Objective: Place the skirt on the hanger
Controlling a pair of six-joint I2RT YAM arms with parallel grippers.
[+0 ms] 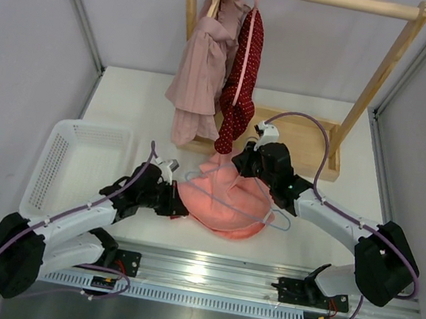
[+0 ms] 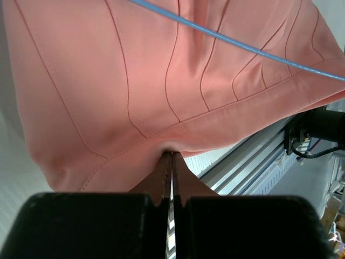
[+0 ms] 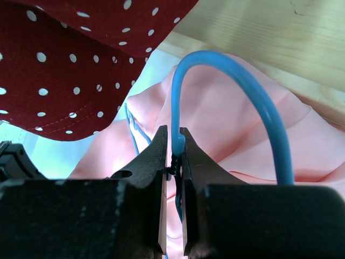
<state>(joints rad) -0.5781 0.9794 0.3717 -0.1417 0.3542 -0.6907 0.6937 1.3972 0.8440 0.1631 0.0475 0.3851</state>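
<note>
The salmon-pink skirt (image 1: 223, 201) lies bunched on the table between my arms. The thin light-blue hanger (image 1: 258, 206) lies across it, its wire frame showing over the cloth. My left gripper (image 1: 177, 204) is shut on the skirt's left hem; in the left wrist view the jaws (image 2: 172, 154) pinch a fold of the skirt (image 2: 135, 81), with the hanger wire (image 2: 242, 47) crossing above. My right gripper (image 1: 246, 164) is shut on the hanger's neck just below its hook; in the right wrist view (image 3: 173, 141) the blue hook (image 3: 242, 91) arches up from the jaws over the skirt (image 3: 226, 135).
A wooden clothes rack (image 1: 367, 94) stands at the back with a mauve garment (image 1: 204, 70) on a wooden hanger and a dark red dotted garment (image 1: 242, 84) on a pink hanger, hanging just above my right gripper. A white mesh basket (image 1: 76, 163) sits left.
</note>
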